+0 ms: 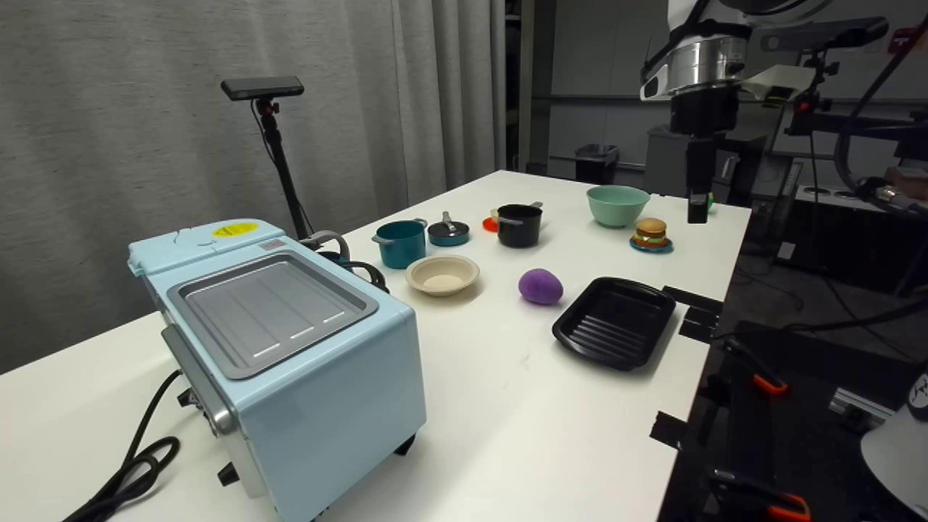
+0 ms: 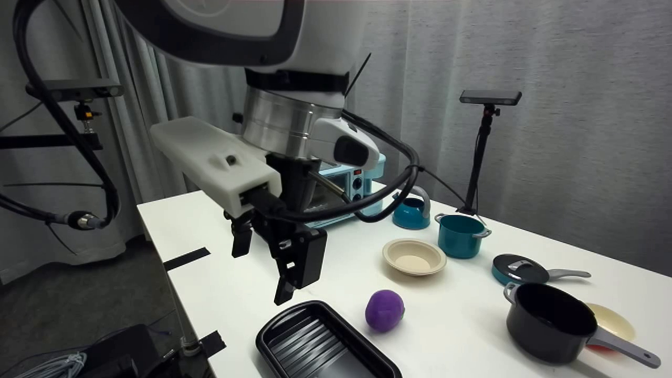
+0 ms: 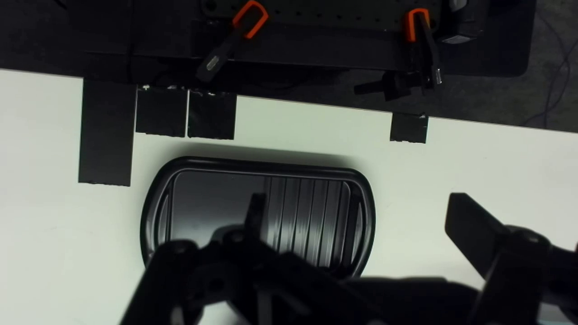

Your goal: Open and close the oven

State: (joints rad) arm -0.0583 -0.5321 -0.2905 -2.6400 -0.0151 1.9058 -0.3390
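The pale blue oven stands at the near left of the table in an exterior view, with its back and black cord towards the camera. Its front is hidden there. In an exterior view the oven is partly covered by the arm and cables. Its knobs and part of its grey window show, and the window looks upright; much of the door is hidden. My gripper is open and empty, its fingers wide apart. It hangs above the white table, over the black ridged tray, well apart from the oven.
A purple eggplant, beige bowl, teal pot, black pot, green bowl and toy burger stand on the table. A teal kettle stands beside the oven. Loose cables hang from the arm.
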